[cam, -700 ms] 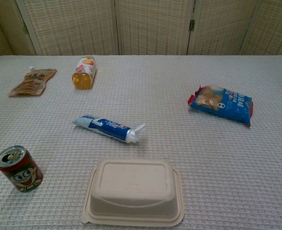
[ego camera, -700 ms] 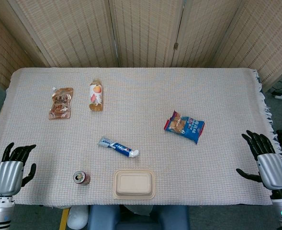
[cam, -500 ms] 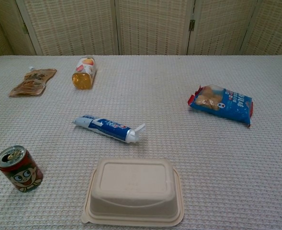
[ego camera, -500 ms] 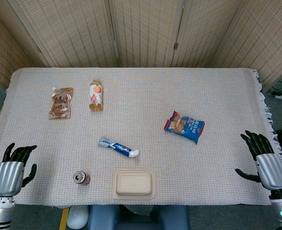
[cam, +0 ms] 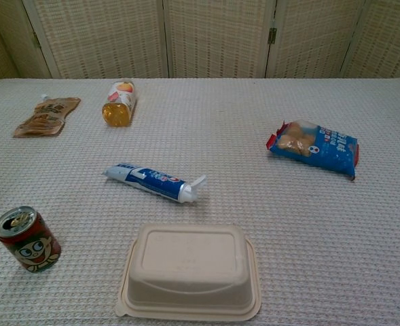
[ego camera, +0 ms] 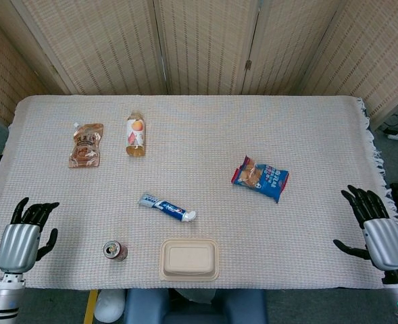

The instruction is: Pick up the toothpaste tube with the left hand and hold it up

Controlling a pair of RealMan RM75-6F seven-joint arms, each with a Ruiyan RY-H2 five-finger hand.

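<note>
left hand (ego camera: 24, 236) apart from toothpaste tube (ego camera: 167, 207)

The left hand (ego camera: 24, 233) has a brushed silver metal back plate and slim black fingers. Below it sits a silver ribbed wrist section. The right hand (ego camera: 376, 226) matches: silver back, black fingers, with a small green light on its wrist.

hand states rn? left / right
Left hand: open, fingers spread, holding nothing.
Right hand: open, fingers spread, holding nothing.
</note>
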